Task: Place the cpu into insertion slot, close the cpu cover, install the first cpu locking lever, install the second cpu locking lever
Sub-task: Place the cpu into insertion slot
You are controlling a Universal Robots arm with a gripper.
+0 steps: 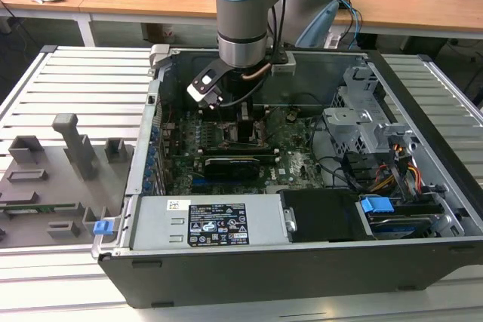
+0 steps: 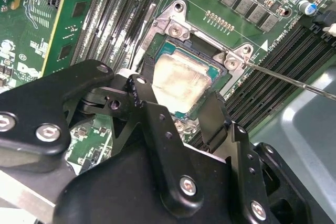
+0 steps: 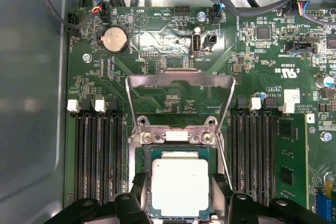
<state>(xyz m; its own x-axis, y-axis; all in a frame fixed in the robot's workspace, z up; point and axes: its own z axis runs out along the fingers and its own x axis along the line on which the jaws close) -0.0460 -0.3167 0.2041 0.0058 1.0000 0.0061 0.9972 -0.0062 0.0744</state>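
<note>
The cpu (image 3: 179,184), a silver-grey square chip, lies flat in the insertion slot (image 3: 140,157) on the green motherboard. It also shows in the second wrist view as the cpu (image 2: 178,80) inside the slot's frame (image 2: 157,51). My gripper (image 3: 179,199) reaches down over it, with one black finger (image 3: 139,192) beyond each of two opposite chip edges, open above it. The cpu cover (image 3: 181,80) stands raised and open behind the slot. A thin locking lever (image 2: 294,82) sticks out sideways, unlatched. In the exterior view, the gripper (image 1: 247,122) is deep inside the open computer case.
Long black memory slots (image 3: 97,156) flank the socket on both sides. A coin battery (image 3: 114,40) and cables lie beyond the cover. The case walls (image 1: 155,111), power supply (image 1: 211,224) and drive cage (image 1: 362,111) hem the arm in. A grey fixture (image 1: 68,164) sits on the exterior view's left.
</note>
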